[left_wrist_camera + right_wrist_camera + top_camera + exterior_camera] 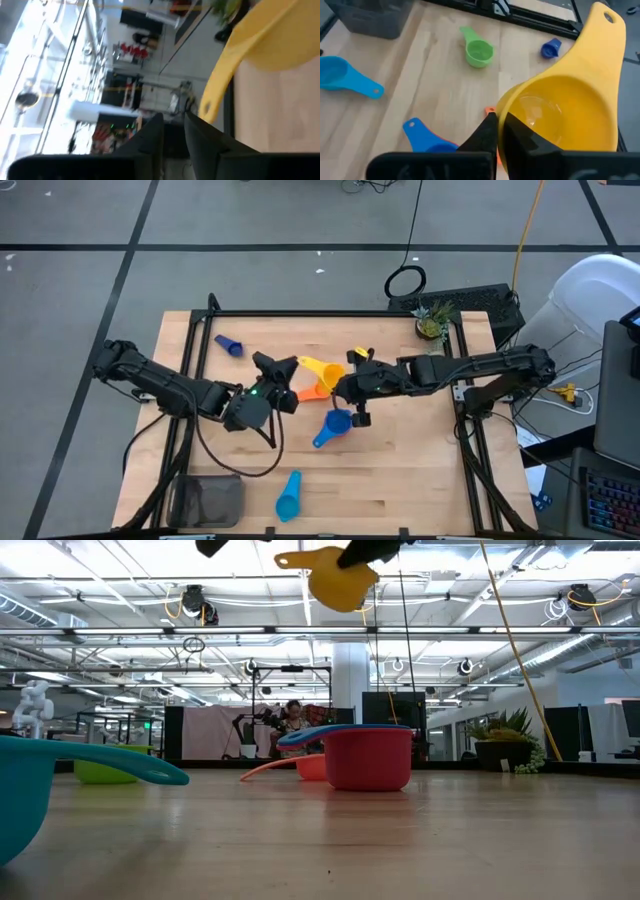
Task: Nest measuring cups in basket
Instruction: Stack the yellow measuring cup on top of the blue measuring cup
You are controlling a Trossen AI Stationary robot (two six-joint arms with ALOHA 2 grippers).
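Note:
My right gripper [502, 131] holds the yellow measuring cup [320, 368] high above the middle of the table; the low view shows this cup [330, 575] well clear of the wood. My left gripper [174, 125] is open by a narrow gap. It faces the yellow handle's free end [205, 106], which lies just beside one finger, and I cannot tell if they touch. The blue cup [335, 424] sits in the red cup [368, 760]. The orange cup [312, 391], green cup [478, 51], small dark blue cup [230, 345] and light blue cup [290, 498] lie on the table. The basket [208, 500] stands at the near left corner. My right gripper holds the yellow cup by its bowl rim [506, 111], on the side opposite the handle. One finger [525, 137] is inside the bowl and the other is outside the wall. The cup is lifted clear and its handle [602, 35] points away toward my left gripper.
A small potted plant [432, 323] stands at the table's far right corner. A black frame rail [330, 313] runs along the far edge. Bare wood lies near the right and near edges. A cable [240, 465] hangs in a loop above the table from the left arm.

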